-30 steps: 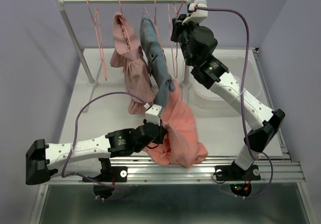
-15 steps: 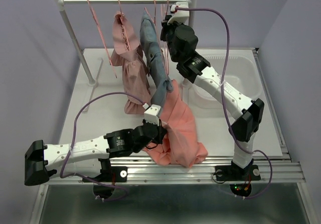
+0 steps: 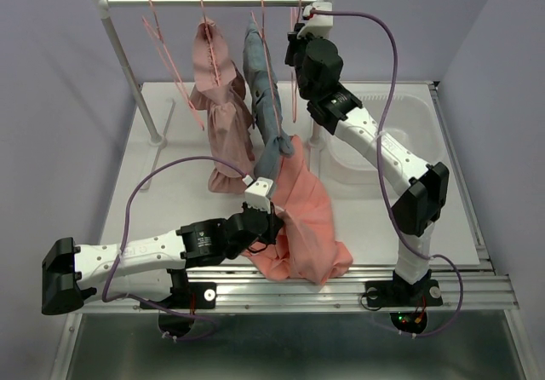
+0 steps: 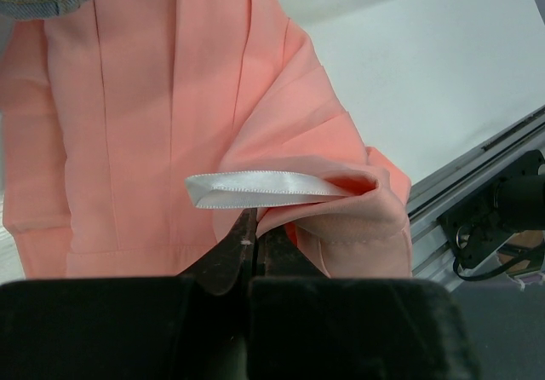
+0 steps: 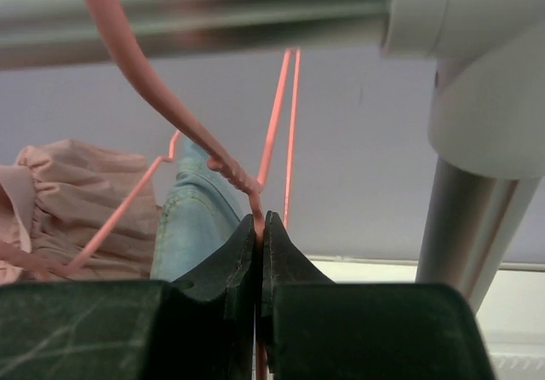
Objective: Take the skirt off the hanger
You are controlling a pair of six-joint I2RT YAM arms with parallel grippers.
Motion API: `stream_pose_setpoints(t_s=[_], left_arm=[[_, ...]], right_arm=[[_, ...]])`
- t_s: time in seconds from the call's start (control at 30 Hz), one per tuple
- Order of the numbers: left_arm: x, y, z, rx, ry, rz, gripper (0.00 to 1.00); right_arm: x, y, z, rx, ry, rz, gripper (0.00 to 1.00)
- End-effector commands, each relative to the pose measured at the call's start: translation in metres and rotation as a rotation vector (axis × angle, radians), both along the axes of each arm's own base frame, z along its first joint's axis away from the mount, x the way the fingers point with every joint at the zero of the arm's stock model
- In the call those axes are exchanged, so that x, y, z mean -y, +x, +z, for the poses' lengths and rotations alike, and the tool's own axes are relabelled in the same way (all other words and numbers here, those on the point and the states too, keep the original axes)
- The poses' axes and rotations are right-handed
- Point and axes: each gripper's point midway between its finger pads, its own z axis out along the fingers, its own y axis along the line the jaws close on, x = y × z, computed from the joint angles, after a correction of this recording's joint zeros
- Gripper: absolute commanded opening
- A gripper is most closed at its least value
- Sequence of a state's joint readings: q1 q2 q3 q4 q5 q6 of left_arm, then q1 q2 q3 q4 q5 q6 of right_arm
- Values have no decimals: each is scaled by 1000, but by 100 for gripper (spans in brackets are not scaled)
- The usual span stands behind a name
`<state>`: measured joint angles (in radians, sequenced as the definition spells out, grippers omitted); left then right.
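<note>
The dusty-pink ruffled skirt [image 3: 223,116] hangs on a pink hanger from the rail [image 3: 213,0], left of the blue-grey garment [image 3: 266,99]. It also shows at the left edge of the right wrist view [image 5: 77,192]. My right gripper [image 3: 294,46] is up by the rail's right end. It [image 5: 260,220] is shut on the twisted neck of a pink wire hanger [image 5: 170,107] that is hooked over the rail. My left gripper [image 3: 274,220] is low at the front. It [image 4: 254,227] is shut on an edge of the coral-orange garment [image 4: 170,99], by a white ribbon loop [image 4: 255,188].
The coral-orange garment [image 3: 302,218] lies heaped on the table's front edge. The blue-grey garment hangs down onto it. Empty pink hangers [image 3: 166,48] hang at the rail's left. A clear tub [image 3: 409,124] sits at the right. The rack posts [image 3: 128,73] stand at both ends.
My right gripper swung left along the rail and came back towards its right end, with the hanger in it. The hanging clothes and hangers swayed. The left arm has not moved.
</note>
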<state>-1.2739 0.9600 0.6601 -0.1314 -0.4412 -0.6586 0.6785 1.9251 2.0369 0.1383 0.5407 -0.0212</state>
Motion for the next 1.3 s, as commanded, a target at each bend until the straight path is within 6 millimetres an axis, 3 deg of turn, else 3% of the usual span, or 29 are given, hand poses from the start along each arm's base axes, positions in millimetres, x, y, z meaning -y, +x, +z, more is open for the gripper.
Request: stream_pose_setpoints(t_s=[0.0,0.23,0.27,0.37,0.4,0.47,0.5,0.6,0.63,0.83,0.87,0.9,0.93,1.03,1.07,1.1,1.13,1.2,1.23,1.27], left_arm=[[6,7,19,34,-50,11,0],[9,5,22,30,-58,3,0],[9,5,21,28,-59,3,0],[9,5,23,27,-63,2,0],[9,5,23,28,-65,2,0],[9,4,27,36,-68,-5,0],[9,4,28,36,-70,-7,0],[10,4,35,43,-86,-13,0],[9,4,36,44,-90,-13,0],[11,3,43,39,-107,-11,0],[11,3,43,37,-108,-9,0],[10,3,43,35,-108,-7,0],[10,3,43,34,-109,-1,0],[5,7,44,28,-99,34,0],[1,10,47,33,-80,62,0],[-2,13,49,34,-71,82,0],[-4,15,50,32,-59,107,0],[-10,21,59,35,-45,154,0],[-11,23,61,37,-37,167,0],[-13,24,60,34,-19,177,0]], right_arm=[[9,-10,24,57,57,18,1],[17,-5,11,30,72,4,5],[17,-6,9,23,77,6,9],[17,-10,8,16,88,24,35],[19,-15,10,16,94,31,57],[21,-20,11,6,99,43,70],[24,-28,19,13,105,56,82],[26,-42,23,-2,94,99,95],[33,-53,33,7,104,104,98],[51,-111,35,-71,75,226,100],[53,-117,14,-123,74,231,100],[66,-141,27,-98,92,253,100],[71,-152,23,-108,91,274,100],[77,-203,-19,-251,87,402,100],[72,-230,-31,-281,80,509,100],[61,-238,-54,-345,60,578,100],[64,-259,-53,-341,67,640,100],[51,-292,-66,-370,82,811,100],[51,-306,-84,-391,85,859,100],[47,-316,-87,-385,89,915,100]])
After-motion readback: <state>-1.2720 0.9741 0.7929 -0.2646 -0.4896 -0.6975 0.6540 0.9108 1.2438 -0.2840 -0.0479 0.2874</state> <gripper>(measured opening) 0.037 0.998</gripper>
